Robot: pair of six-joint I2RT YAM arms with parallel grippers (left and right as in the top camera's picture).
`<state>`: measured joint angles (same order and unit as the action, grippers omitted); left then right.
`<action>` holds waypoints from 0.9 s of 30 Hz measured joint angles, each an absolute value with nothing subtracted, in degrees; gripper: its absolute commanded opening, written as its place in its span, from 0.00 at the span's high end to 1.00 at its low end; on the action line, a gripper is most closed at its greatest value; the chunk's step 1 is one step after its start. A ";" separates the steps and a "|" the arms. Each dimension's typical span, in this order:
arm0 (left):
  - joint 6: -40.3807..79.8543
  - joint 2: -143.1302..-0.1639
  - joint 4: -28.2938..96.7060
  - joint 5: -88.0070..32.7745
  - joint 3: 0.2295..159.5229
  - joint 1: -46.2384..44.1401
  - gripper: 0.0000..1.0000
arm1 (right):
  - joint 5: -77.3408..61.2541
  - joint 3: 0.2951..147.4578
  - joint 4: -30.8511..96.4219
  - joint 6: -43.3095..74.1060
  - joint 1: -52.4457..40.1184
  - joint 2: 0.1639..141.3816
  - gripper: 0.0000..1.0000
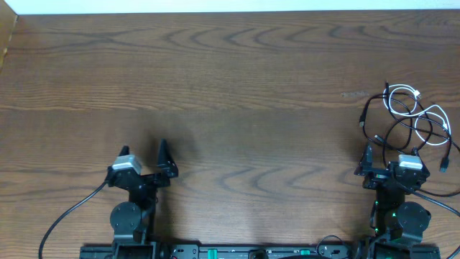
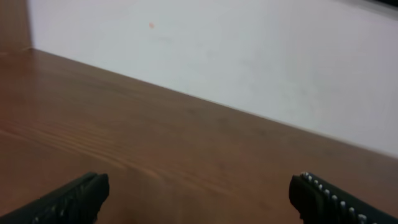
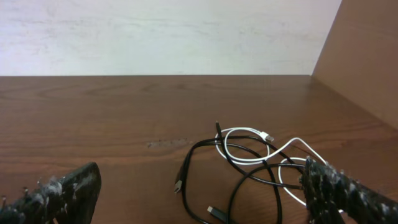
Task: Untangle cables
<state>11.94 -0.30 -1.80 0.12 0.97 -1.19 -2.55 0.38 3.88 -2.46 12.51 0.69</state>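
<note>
Left gripper wide open, holding nothing, low left on the table. Right gripper wide open, holding nothing, just below the cables, a white-and-black tangle near the right edge.

Left wrist: left gripper spread wide over wood.

Right wrist: right gripper spread wide. Cables lie ahead, toward its right finger.

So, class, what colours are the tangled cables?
One white, the rest black; the cables show best in the right wrist view.
</note>
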 measured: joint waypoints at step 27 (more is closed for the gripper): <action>3.14 -0.45 1.54 -3.09 1.06 -1.19 0.02 | -2.52 0.38 3.86 -2.46 12.51 0.69 0.01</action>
